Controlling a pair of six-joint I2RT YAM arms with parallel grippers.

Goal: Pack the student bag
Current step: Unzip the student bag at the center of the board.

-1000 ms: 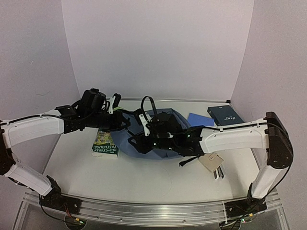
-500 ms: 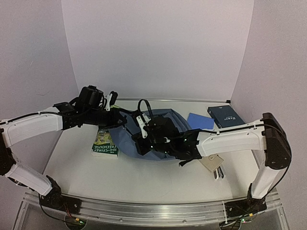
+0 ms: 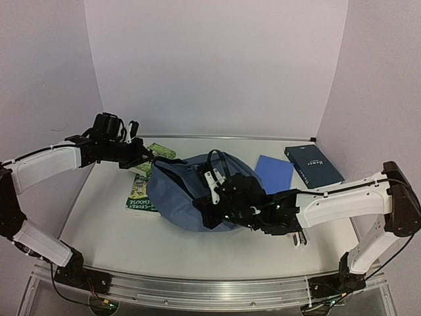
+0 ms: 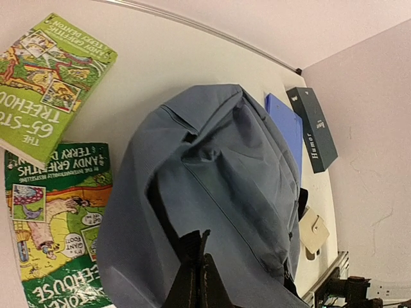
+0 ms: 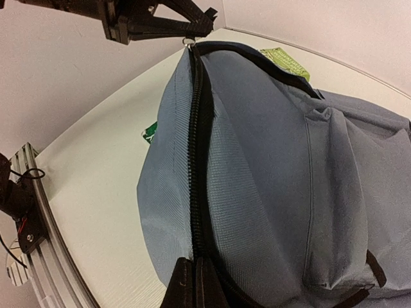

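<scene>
The slate-blue student bag (image 3: 174, 197) lies mid-table, stretched between my two grippers. My left gripper (image 3: 147, 160) is shut on the bag's far-left end, by the end of the black zipper (image 5: 194, 128); it also shows in the right wrist view (image 5: 191, 29). In the left wrist view, its fingertips (image 4: 196, 273) are pressed together over the bag (image 4: 231, 167). My right gripper (image 3: 202, 197) is shut on the bag's fabric edge beside the zipper, and its fingertips (image 5: 192, 282) are closed at the zipper line. The bag (image 5: 276, 160) fills the right wrist view.
Two green paperback books (image 4: 45, 77) (image 4: 54, 218) lie left of the bag. A bright-blue notebook (image 3: 274, 172) and a dark box (image 3: 314, 164) lie at the back right. A beige wallet (image 4: 313, 230) lies near the right of the bag. The metal rail (image 5: 29, 224) runs along the near edge.
My left gripper has pulled back to the left, drawing the bag's end with it and uncovering a second green book. My right gripper has moved nearer with the bag.
</scene>
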